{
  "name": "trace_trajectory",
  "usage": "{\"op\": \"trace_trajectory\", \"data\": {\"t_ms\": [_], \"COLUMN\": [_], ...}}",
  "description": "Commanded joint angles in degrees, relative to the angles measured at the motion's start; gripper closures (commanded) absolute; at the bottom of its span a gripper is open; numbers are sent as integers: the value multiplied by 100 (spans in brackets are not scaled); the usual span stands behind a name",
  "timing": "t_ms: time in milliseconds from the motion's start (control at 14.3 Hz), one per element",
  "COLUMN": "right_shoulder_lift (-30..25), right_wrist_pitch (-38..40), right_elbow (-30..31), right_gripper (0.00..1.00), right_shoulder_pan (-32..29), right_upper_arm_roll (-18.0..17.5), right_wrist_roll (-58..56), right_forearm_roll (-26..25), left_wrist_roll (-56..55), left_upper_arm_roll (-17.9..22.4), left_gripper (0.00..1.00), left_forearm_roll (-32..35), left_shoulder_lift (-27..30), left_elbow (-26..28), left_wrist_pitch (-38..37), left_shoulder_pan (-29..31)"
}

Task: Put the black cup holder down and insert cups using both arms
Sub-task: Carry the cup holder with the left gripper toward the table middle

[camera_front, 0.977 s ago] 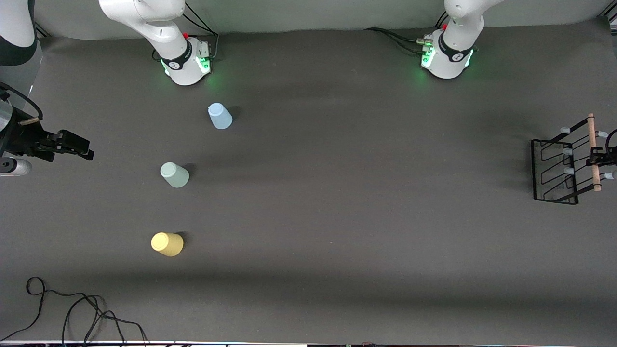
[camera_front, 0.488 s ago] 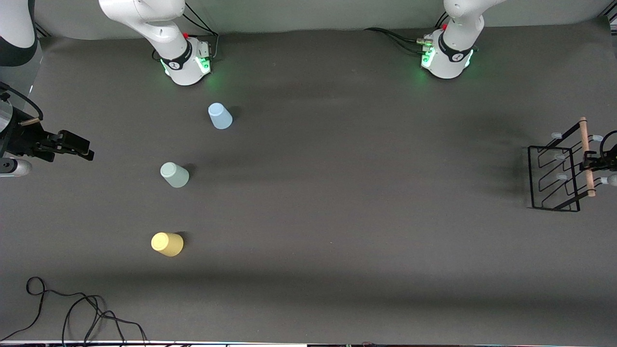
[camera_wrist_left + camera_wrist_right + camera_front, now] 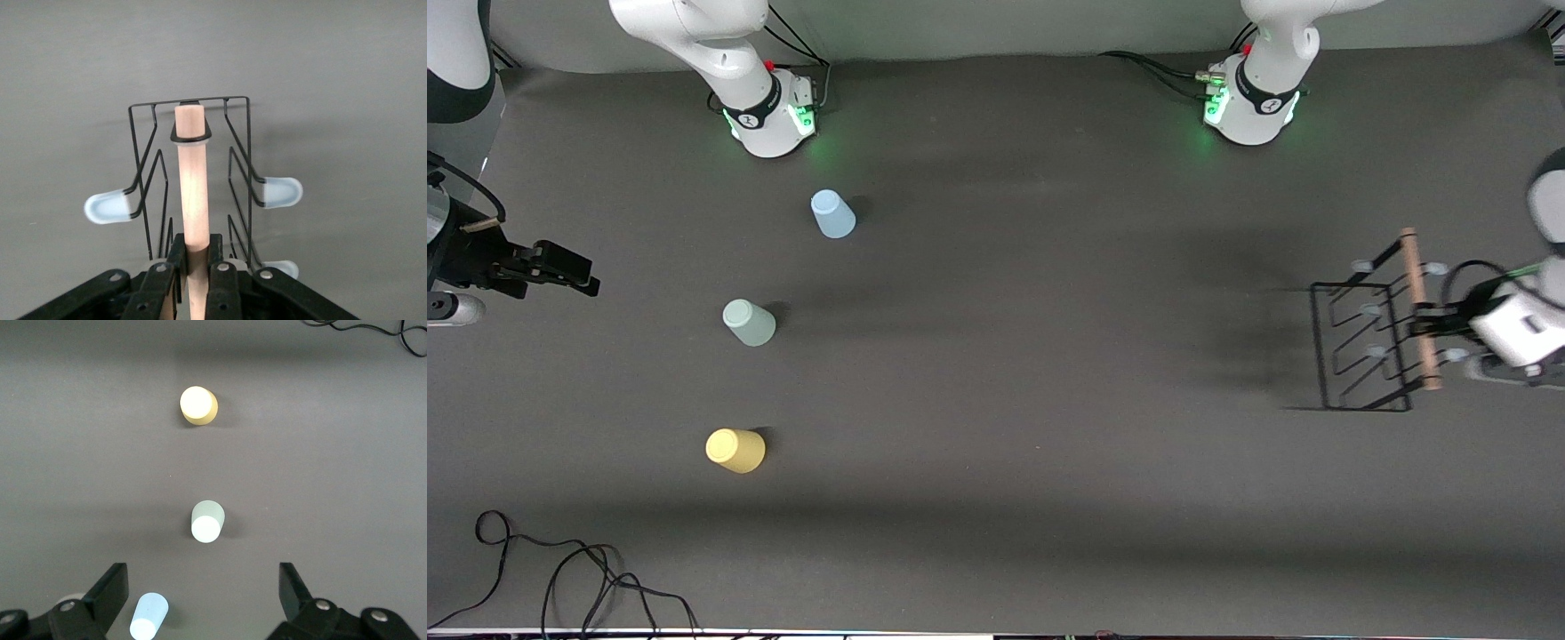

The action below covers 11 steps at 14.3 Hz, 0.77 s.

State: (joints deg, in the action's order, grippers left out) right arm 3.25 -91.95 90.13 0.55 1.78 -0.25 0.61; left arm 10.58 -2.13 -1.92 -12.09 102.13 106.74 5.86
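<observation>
Cup holder [image 3: 1362,347] carried inward, left wrist shows end effector [image 3: 193,270] clamping rod

Tabletop [image 3: 1049,356] dark grey. Cups: light blue [image 3: 832,214], pale green [image 3: 749,322], yellow [image 3: 735,450]. Black cup holder [image 3: 1365,347] (pale wood handle, whitish peg tips).

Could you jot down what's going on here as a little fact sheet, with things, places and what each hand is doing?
Holder: black cup holder, carried above the table at the left arm's end
Left hand: shut on the holder's wooden rod handle
Right hand: open, waiting over the right arm's end of the table
Cups: upside down on the table, none on the pegs yet
Order from the front camera: yellow cup nearest, pale green cup next, light blue cup farthest
</observation>
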Motion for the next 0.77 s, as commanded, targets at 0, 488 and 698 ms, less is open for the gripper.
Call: {"op": "trace_trajectory", "data": {"t_ms": [0, 488, 698], "right_shoulder_lift": [9, 9, 9], "right_wrist_pitch": [63, 63, 63], "right_elbow": [-39, -30, -30], "right_gripper": [0, 0, 0], "right_shoulder_pan": [6, 6, 6], "right_upper_arm_roll": [24, 24, 24], "right_wrist_roll": [69, 69, 69], "right_forearm_roll": [27, 27, 27], "left_wrist_roll": [-1079, -3936, -4773], "left_upper_arm_roll": [107, 107, 107], "left_gripper": [100, 100, 100], "left_forearm_roll": [-54, -54, -45], "left_shoulder_lift": [-91, -1153, -1672], "left_elbow": [-254, -1457, -1853], "left_wrist_pitch": [-75, 4, 285], "left_shoulder_pan": [-847, -2816, -3502]}}
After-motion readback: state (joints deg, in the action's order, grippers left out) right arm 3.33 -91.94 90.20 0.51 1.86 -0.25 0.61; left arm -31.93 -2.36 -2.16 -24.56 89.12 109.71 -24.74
